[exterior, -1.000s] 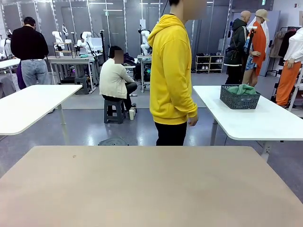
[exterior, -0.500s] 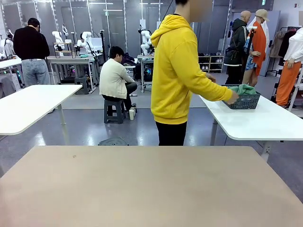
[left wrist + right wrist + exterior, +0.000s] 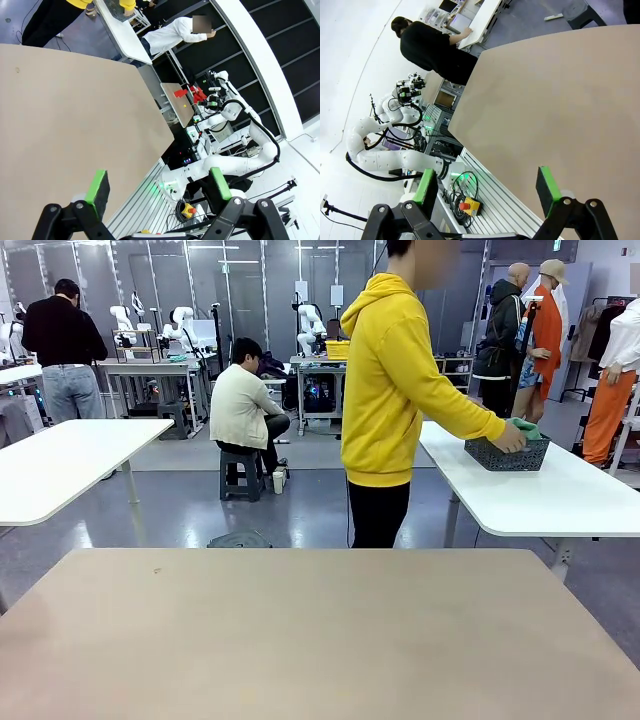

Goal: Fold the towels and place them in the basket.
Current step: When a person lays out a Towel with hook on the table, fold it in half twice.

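Observation:
The dark grey basket [image 3: 506, 453] stands on a white table [image 3: 560, 500] to the far right, behind my beige table [image 3: 320, 630]. A sea-green towel [image 3: 524, 427] lies heaped in it. A person in a yellow hoodie [image 3: 395, 390] stands at the far side of my table, turned toward the white table, with both hands on the basket. My left gripper [image 3: 159, 186] is open over the beige tabletop's edge, nothing between its green pads. My right gripper [image 3: 487, 185] is open too, and holds nothing.
Another white table [image 3: 60, 465] stands at the far left. In the room behind, one person sits on a stool [image 3: 243, 475] and another stands at a bench. The beige tabletop is bare in both wrist views.
The person in yellow has stepped a little right and reached out to the basket, now gripping it with both hands. Neither gripper has changed.

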Robot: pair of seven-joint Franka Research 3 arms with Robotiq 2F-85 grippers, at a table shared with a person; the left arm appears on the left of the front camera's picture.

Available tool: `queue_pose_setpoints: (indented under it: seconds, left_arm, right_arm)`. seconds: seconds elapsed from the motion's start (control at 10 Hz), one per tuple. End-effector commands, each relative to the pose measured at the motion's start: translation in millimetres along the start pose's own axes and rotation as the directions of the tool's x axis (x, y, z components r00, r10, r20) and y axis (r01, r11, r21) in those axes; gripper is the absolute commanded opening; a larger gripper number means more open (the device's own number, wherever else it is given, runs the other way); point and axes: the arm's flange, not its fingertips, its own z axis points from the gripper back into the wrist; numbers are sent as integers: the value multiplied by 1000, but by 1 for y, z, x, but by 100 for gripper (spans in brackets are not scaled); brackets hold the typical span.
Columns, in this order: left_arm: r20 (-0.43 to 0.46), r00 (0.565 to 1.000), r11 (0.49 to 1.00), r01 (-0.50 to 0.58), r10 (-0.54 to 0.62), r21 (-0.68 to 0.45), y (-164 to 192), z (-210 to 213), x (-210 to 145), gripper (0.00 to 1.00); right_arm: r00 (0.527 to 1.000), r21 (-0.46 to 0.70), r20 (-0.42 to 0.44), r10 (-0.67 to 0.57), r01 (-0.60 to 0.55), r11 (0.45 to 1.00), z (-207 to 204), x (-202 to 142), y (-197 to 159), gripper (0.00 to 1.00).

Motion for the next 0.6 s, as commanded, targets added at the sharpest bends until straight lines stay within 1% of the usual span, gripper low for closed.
queue_pose_setpoints:
  seconds: [0.0,0.5]
  left_arm:
    - [0,1000,1000,5,-5,-15,0,1,0,100]
    - [0,1000,1000,5,-5,-15,0,1,0,100]
  right_arm:
    - [1000,6,1,13,-13,1000,1,-1,0,100]
    - [1000,6,1,13,-13,1000,1,-1,0,100]
